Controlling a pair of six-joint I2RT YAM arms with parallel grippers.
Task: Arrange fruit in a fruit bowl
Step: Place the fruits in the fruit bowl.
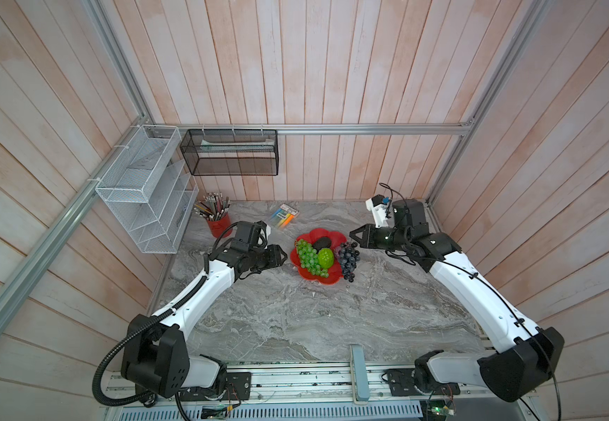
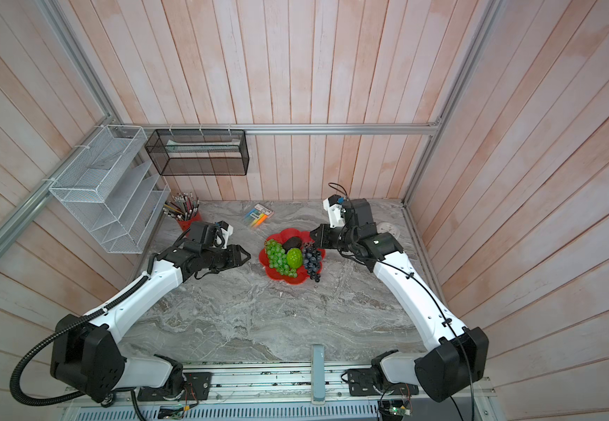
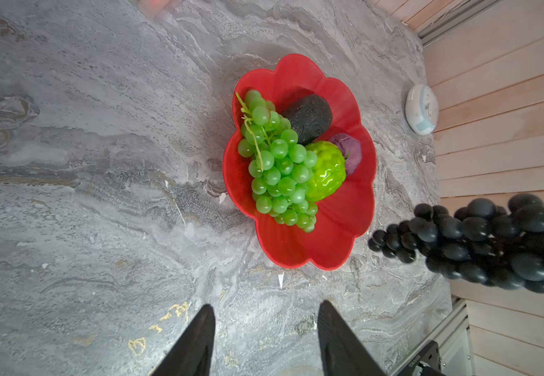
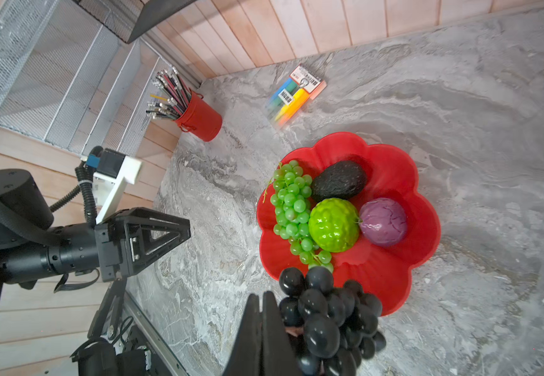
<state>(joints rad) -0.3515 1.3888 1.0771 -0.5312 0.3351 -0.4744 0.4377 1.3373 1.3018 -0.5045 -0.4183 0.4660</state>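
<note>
Four fruits [image 3: 283, 169]: in fruit bowl [image 1: 326, 233].
Dark grape bunch [image 1: 348, 260]: probably light, floppy; hold by stem.
Right gripper [image 4: 262, 299]: pinching the bunch.
Left gripper [image 3: 265, 307]: spread, empty.

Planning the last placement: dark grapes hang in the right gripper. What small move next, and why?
Probably shift the right gripper over the fruit bowl and lower the dark grape bunch onto its bare red patch beside the purple fruit; the bunch hangs at the rim, not yet inside.

The grey marbled surface [image 1: 295, 320] carries the red fruit bowl [image 1: 326, 233]; beyond the bowl lies a highlighter pack [image 1: 284, 217], and to the bowl's left stands a pencil cup [image 1: 219, 226].
</note>
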